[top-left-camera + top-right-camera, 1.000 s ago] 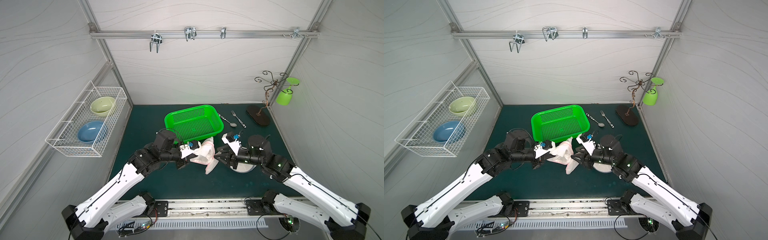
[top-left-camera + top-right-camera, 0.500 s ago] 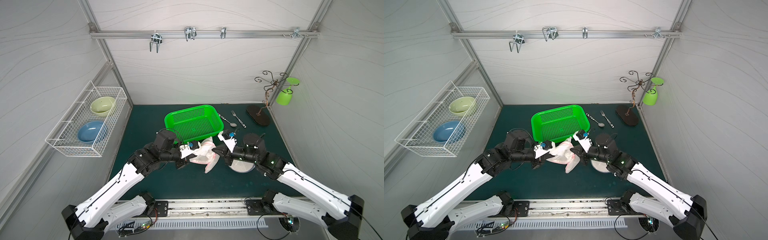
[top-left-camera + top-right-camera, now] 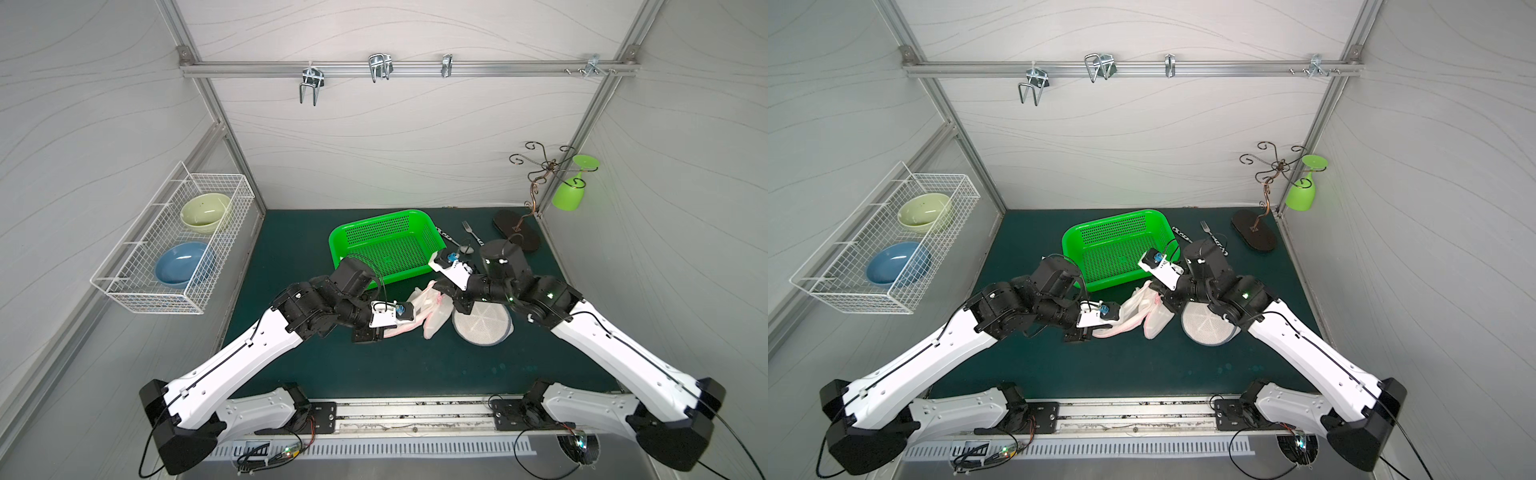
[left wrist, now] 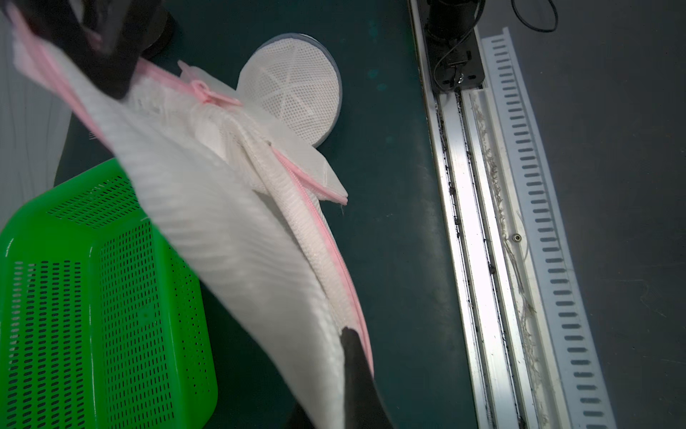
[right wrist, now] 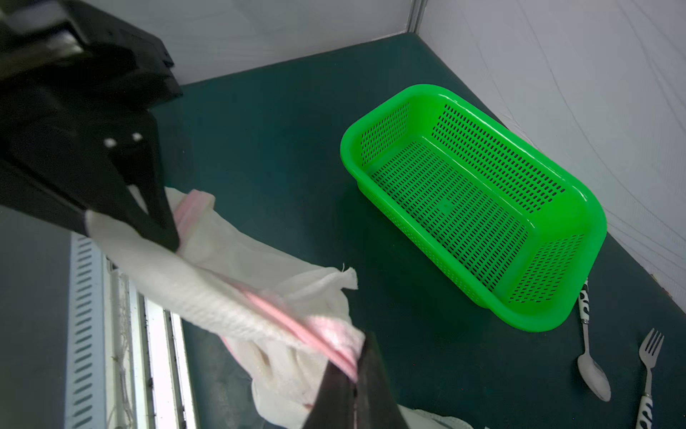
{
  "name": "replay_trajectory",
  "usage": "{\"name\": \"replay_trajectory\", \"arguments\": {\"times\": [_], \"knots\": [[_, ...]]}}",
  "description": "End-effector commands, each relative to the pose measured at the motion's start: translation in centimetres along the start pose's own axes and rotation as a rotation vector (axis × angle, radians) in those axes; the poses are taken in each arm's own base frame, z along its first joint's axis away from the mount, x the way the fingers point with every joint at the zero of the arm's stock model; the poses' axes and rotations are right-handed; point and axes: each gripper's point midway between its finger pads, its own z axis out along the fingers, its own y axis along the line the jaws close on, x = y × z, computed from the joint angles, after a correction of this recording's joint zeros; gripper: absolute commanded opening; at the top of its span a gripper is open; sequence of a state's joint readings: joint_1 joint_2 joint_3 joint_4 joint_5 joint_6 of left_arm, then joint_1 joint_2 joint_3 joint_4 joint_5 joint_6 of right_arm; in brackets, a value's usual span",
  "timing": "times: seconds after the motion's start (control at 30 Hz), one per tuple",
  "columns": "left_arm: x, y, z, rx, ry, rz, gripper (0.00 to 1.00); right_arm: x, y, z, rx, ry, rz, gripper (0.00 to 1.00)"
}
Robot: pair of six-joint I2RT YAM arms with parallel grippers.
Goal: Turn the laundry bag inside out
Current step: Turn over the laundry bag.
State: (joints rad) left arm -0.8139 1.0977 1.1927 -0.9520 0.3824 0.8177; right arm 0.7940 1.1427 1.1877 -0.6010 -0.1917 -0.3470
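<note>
The laundry bag (image 3: 428, 307), white mesh with a pink zipper (image 4: 326, 241) along its edge, is slung between the two arms over the middle of the desk (image 3: 291, 249). It hangs just in front of the green basket (image 3: 386, 245) and beside a round mesh dish (image 3: 482, 322) that lies flat. The left tool (image 3: 387, 331) is pressed together on one end of the bag, its dark finger (image 4: 356, 371) pinching the cloth right at the zipper edge. The right tool (image 5: 354, 382) is likewise pinched shut on the other end, gripping a bunch of mesh with the pink band caught in it. The cloth between them is pulled fairly straight, while loose folds droop below; whether these touch the desk cannot be told. This looks like the early step of getting hold of the bag and finding its mouth, with nothing turned through yet as far as the folds show. The next move likely calls for drawing the two grips apart to spread the opening. One tool would then let go, reach inside to the far bottom and pull it out through the mouth while the other holds the rim. The mesh is limp and bunches easily, so a grip on both layers at once would keep the mouth closed.
</note>
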Motion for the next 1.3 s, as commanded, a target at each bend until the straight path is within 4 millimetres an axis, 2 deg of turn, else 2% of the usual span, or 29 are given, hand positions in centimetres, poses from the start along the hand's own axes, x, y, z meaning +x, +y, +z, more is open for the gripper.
{"name": "replay_trajectory", "arguments": {"times": [0.0,0.07,0.1,0.27,0.4,0.57,0.77,0.87,0.93,1.07,1.17,1.27], "knots": [[-1.2,-2.7,-2.0,0.084,-0.068,0.050,0.00,0.4,-1.5,0.6,0.013,0.047,-0.059,0.00],[-2.3,-3.0,-2.7,0.082,-0.129,0.055,0.00,0.2,-0.5,1.4,-0.076,0.044,-0.054,0.01],[-2.8,-3.0,-2.9,0.076,-0.158,0.053,0.00,0.0,0.2,1.7,-0.125,0.038,-0.050,0.06],[-4.4,-1.2,-3.4,-0.057,-0.286,0.006,0.00,0.1,3.5,2.3,-0.343,0.038,0.051,0.37],[-4.2,1.2,-3.3,-0.191,-0.338,-0.097,0.00,0.5,2.5,1.9,-0.274,0.038,0.146,0.53],[-5.0,4.2,-4.3,-0.326,-0.485,-0.274,0.00,-0.4,0.4,-1.1,-0.210,-0.058,0.375,0.66],[-4.9,7.6,-4.7,-0.427,-0.600,-0.541,0.00,-1.2,-0.8,-5.5,-0.175,-0.178,0.542,0.71],[-4.5,8.6,-4.7,-0.441,-0.618,-0.640,0.00,-1.4,-0.9,-6.9,-0.141,-0.210,0.546,0.71],[-4.5,9.2,-4.9,-0.459,-0.625,-0.682,0.00,-1.8,-0.7,-7.3,-0.150,-0.222,0.571,0.68],[-4.4,10.3,-5.6,-0.507,-0.636,-0.750,0.00,-2.4,1.0,-6.6,-0.245,-0.223,0.693,0.56],[-4.6,11.2,-6.6,-0.550,-0.672,-0.789,0.00,-2.2,3.1,-5.0,-0.269,-0.191,0.690,0.54],[-5.0,11.9,-7.8,-0.585,-0.729,-0.825,0.00,-1.5,3.2,-3.1,-0.237,-0.190,0.728,0.54]]}}
